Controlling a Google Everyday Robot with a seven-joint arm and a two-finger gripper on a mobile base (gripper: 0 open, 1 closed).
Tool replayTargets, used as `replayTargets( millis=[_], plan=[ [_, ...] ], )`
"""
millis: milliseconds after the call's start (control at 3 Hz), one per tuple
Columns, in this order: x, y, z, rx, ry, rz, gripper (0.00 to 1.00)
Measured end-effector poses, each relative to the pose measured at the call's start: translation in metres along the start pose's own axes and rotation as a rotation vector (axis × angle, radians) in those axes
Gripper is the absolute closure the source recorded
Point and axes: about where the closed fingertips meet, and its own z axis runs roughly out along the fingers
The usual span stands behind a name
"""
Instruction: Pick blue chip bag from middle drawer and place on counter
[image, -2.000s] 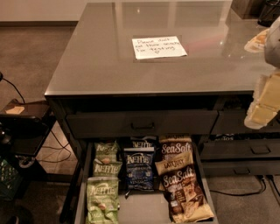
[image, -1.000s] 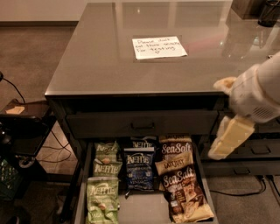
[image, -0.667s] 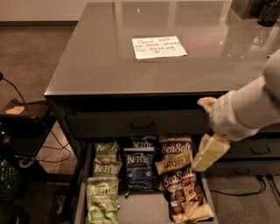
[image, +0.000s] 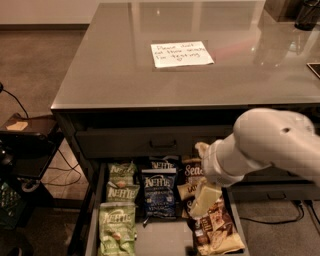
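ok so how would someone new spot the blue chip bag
Under the grey counter, the open middle drawer holds three columns of bags. The blue chip bag lies in the middle column, just beside the claw; it is the dark navy one, between green bags and tan Sea Salt bags.

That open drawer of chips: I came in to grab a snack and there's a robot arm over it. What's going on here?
The robot's arm reaches down over the open middle drawer. Its gripper hangs above the tan Sea Salt bags on the drawer's right side, just right of the blue chip bag. That bag lies flat between the green bags and the Sea Salt ones, not yet picked up. The counter above bears a handwritten note.
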Motion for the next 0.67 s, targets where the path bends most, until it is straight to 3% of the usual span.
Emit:
replayTargets(
  millis=[667],
  plan=[
    [0.008,0.004,0.014,-0.001,0.008,-0.019,0.0]
  ],
)
